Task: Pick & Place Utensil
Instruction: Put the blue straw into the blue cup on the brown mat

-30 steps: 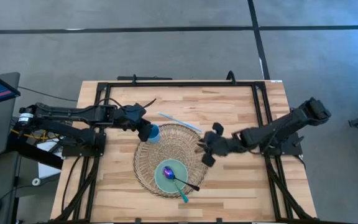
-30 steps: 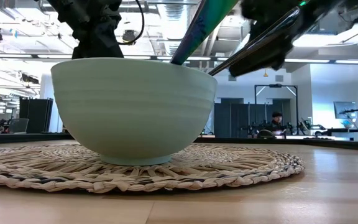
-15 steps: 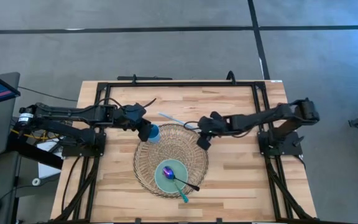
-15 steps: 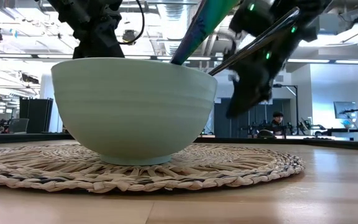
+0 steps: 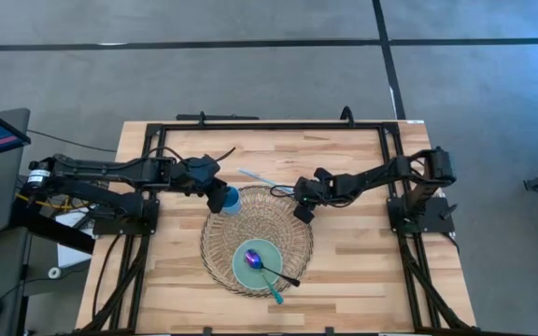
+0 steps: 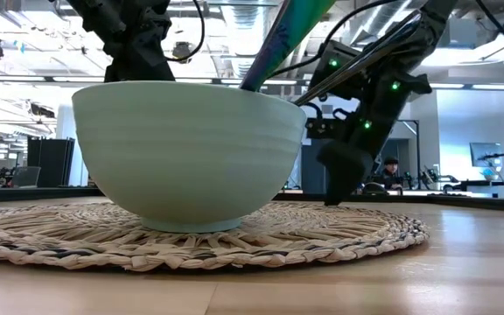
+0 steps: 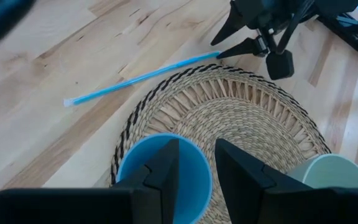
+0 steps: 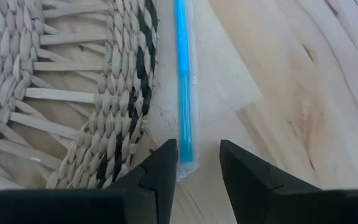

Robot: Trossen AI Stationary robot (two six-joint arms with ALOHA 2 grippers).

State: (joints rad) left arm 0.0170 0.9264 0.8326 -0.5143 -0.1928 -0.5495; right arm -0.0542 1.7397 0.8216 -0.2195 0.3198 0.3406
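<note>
- The wooden table point(image 5: 362, 271) fills the middle of the high view, with a black frame running along its far edge and sides.
- The left arm point(image 5: 110, 173) reaches in from the left edge toward the centre; the right arm point(image 5: 390, 175) reaches in from the right, bent at the elbow.
- A round woven placemat point(image 5: 222, 245) lies at the table's centre, a dark band woven near its rim.
- A pale green bowl point(image 5: 250, 271) sits on the near part of the placemat, with a spoon point(image 5: 278, 275) and a teal-handled utensil point(image 5: 275, 297) resting in it, their handles sticking out over the near-right rim.
- A blue cup point(image 7: 143, 173) stands upright at the placemat's far-left edge. The left gripper point(image 7: 194, 168) hovers above the cup, part open, with neither finger in it.
- A blue straw point(image 8: 183, 81) in a clear wrapper lies on the bare wood just beyond the placemat's far edge, slanting from far-left to near-right.
- The right gripper point(image 8: 197, 163) is low over the straw's right end, by the placemat's far-right edge. Its fingers are parted, one on each side of the straw's tip, holding nothing.
</note>
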